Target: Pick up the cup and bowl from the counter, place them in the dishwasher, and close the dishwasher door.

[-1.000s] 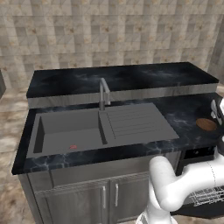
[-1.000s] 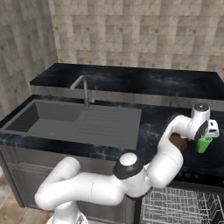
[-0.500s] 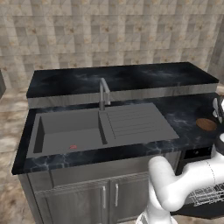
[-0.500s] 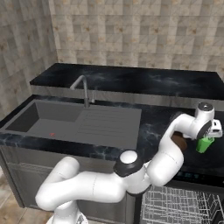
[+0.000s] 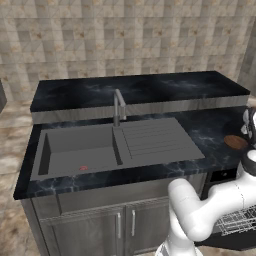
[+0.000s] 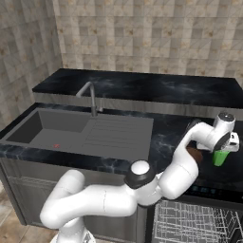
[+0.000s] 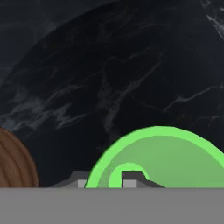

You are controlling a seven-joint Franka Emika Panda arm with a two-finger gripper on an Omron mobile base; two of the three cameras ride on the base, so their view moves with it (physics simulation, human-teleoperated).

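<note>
The green cup (image 6: 219, 157) stands on the black counter (image 6: 166, 137) at the right, beside the brown bowl (image 6: 193, 154). My gripper (image 6: 225, 148) hangs straight over the cup. In the hand view my gripper (image 7: 105, 179) is still open around the near wall of the cup (image 7: 166, 153), one tip inside the rim and one outside. The bowl (image 7: 13, 162) shows at the lower left there, apart from the fingers. The bowl (image 5: 235, 142) also lies near the counter's right end in the left base view. The dishwasher's white rack (image 6: 190, 223) is pulled out below the counter; its door is hard to make out.
A grey sink (image 5: 80, 150) with a drainboard and a steel faucet (image 5: 118, 105) takes up the left half of the counter. Grey cabinet doors (image 5: 125, 225) sit under it. A raised black ledge (image 6: 142, 85) runs along the tiled back wall.
The jaws have not yet closed on the cup's rim. The hand has sunk a little toward the cup. Cup and bowl have stayed in place.
</note>
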